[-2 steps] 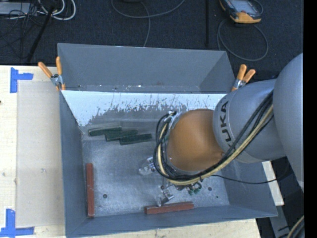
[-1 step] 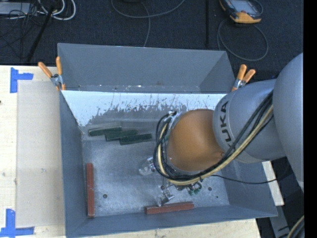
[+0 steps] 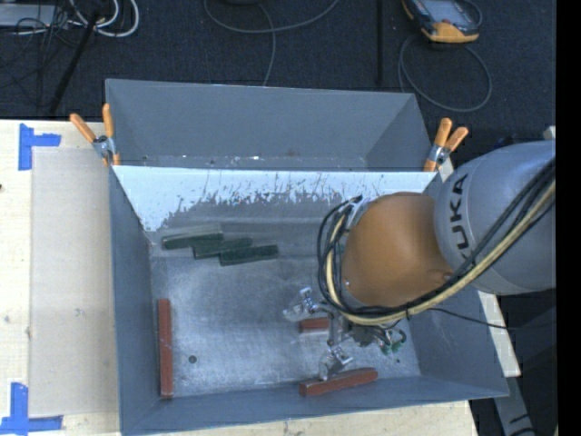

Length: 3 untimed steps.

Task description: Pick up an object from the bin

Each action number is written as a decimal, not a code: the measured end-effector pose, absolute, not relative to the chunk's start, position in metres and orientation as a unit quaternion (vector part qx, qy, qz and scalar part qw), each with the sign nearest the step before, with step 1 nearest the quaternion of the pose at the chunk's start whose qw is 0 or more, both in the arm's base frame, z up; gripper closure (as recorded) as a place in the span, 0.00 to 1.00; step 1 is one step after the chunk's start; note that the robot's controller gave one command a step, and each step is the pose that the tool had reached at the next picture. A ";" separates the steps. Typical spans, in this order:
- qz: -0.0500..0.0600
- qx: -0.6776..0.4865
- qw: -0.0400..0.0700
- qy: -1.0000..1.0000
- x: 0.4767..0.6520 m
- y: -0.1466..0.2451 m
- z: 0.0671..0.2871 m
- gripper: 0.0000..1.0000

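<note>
My gripper [image 3: 321,332] hangs under the orange cover, low over the bin's front right part. Its two metal fingertips stand well apart, one at the upper left and one at the lower right, so it is open. A short red-brown block [image 3: 314,326] lies on the floor in the gap between them, and I cannot tell whether either finger touches it. A longer red-brown bar [image 3: 339,383] lies just in front of the lower fingertip, along the front wall.
Another long red-brown bar [image 3: 164,347] lies along the left wall. Three dark green bars [image 3: 222,247] lie side by side near the back left of the floor. The arm and its cables hide the bin's right side.
</note>
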State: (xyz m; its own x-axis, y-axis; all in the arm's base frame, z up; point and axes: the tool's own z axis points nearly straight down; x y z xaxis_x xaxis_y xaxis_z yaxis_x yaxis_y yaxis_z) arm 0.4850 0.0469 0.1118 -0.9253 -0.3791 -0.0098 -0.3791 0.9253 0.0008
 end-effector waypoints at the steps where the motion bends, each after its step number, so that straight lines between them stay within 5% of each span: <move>1: -0.001 -0.163 -0.003 0.987 0.484 0.029 0.163 0.00; 2: 0.000 -0.174 0.006 0.985 0.517 0.023 0.137 0.00; 3: -0.001 -0.251 0.005 0.968 0.513 0.006 0.076 1.00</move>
